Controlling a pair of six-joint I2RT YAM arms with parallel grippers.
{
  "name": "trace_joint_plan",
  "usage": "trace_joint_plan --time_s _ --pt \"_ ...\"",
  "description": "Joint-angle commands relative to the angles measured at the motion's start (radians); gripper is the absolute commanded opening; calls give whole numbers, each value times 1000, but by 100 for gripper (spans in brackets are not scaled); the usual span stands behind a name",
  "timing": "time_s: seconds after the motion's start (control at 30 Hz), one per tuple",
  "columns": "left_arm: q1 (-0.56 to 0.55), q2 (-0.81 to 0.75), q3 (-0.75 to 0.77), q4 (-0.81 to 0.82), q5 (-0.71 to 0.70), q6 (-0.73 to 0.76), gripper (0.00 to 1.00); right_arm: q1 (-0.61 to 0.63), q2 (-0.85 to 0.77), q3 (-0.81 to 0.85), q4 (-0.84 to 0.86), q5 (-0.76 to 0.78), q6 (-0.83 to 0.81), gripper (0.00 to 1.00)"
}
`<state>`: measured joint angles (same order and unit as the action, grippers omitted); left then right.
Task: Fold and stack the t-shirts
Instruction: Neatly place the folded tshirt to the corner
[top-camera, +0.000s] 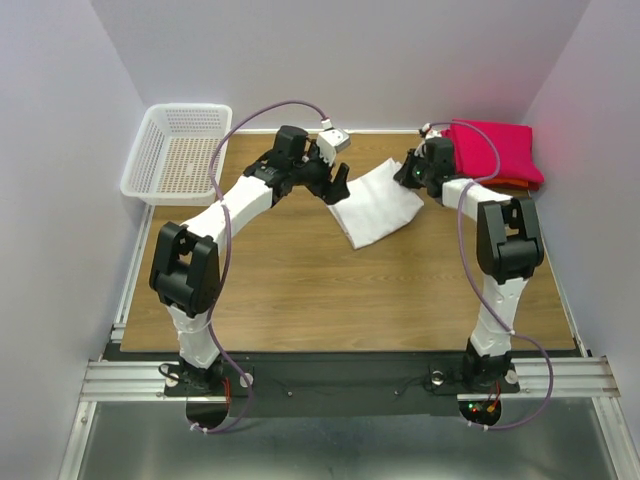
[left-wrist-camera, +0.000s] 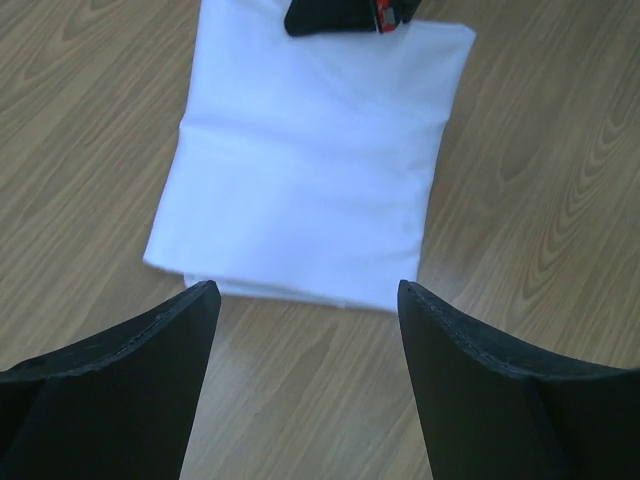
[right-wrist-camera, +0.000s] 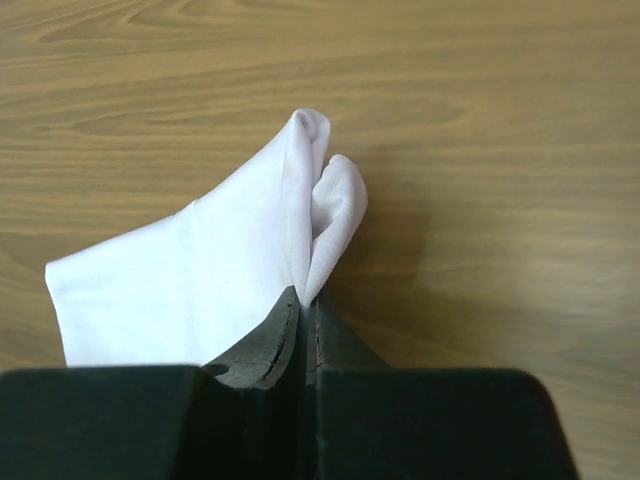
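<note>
Right tool (right-wrist-camera: 305, 300): jaws together, clamped on a bunched edge of the white t-shirt (right-wrist-camera: 200, 270); cloth puckers into two small lobes just past the tips. Grip looks shallow, hem only.

Left tool (left-wrist-camera: 305, 290): jaws apart, holding nothing, poised over the shirt's opposite edge, not touching it.

White t-shirt lies as a folded rectangle mid-table, slightly skewed, layers showing at the edge under the left tool. Red/pink stack (top-camera: 497, 150) sits in the far right corner of the table (top-camera: 300, 290), just beyond the right tool. Basket (top-camera: 190, 108) far left, not involved.

Judgement: fold is done and the step in hand is moving the white shirt onto the stack.

Notes for doing it well:
- A lift by one edge should keep the shirt folded; the left tool isn't needed.
- Raise the right tool's end alone, carry far-right, lower squarely over the stack.
- Release only once the cloth rests flat.
</note>
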<state>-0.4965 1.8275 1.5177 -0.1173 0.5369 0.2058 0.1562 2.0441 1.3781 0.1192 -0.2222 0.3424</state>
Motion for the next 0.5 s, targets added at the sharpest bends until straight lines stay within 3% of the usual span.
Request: trace_joint_plan --time_s 0.0,0.2,0.47 --pt "-5 -48 -11 -71 -63 24 84 -52 -64 103 -78 61 -267 0" --pt "-1 -69 -17 -90 -83 21 83 -147 -21 240 -105 37 -397 0" --pt "-1 -83 -25 -111 -192 35 86 -239 62 482 -112 9 -427 0"
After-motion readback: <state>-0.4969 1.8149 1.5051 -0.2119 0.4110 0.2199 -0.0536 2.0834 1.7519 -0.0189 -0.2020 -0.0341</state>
